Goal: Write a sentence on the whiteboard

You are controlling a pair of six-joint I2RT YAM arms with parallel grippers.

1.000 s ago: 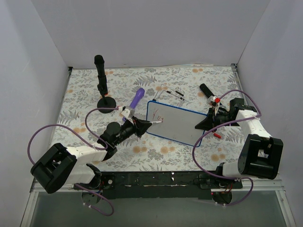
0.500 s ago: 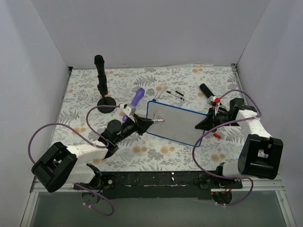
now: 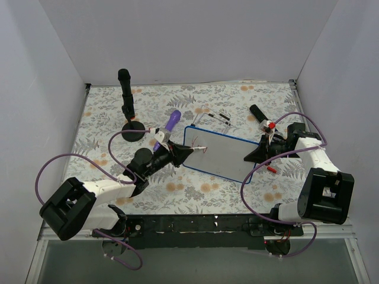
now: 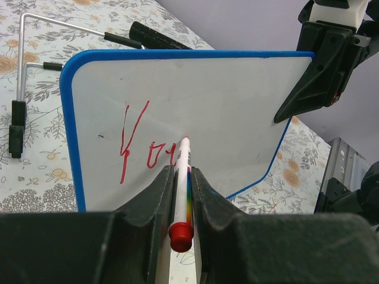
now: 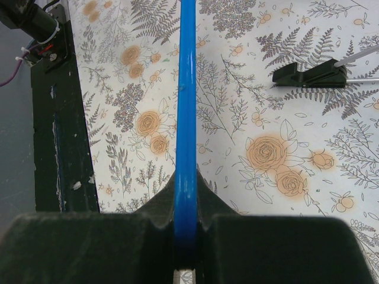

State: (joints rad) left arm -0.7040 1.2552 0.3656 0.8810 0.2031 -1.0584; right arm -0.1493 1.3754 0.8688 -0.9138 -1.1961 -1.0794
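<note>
1. Far left, rear: a black post on a round base (image 3: 125,100) stands upright on the floral worktop (image 3: 237,97), well apart from both arms.

2. Left end effector (image 4: 180,173): closed on a marker (image 4: 182,192). Both fingers press the barrel from either side. The barrel is white with a coloured stripe, and its red end cap faces the wrist camera. The tip touches the white writing face. In the top view, a purple-handled object (image 3: 172,120) lies on the worktop just behind this end effector (image 3: 187,151).

3. The whiteboard (image 3: 222,155) sits at the centre of the worktop between the two arms, turned at an angle to the worktop edges. It has a glossy white face, a thin blue rim and rounded corners. Its underside does not rest fully on the worktop.

4. The sentence (image 4: 145,151): red script in the upper left area of the board (image 4: 225,100). It reads "Yo" plus a partial stroke that meets the marker tip. The rest of the face is unmarked.

5. Behind the board: a bent metal wire stand (image 4: 22,59) with black tips, and a black cylinder (image 4: 160,39), both lying on the worktop.

6. Right end effector (image 3: 253,155): closed on the right edge of the board. In the right wrist view, the blue rim (image 5: 186,118) runs edge-on between the two fingers of this end effector (image 5: 185,198).
</note>
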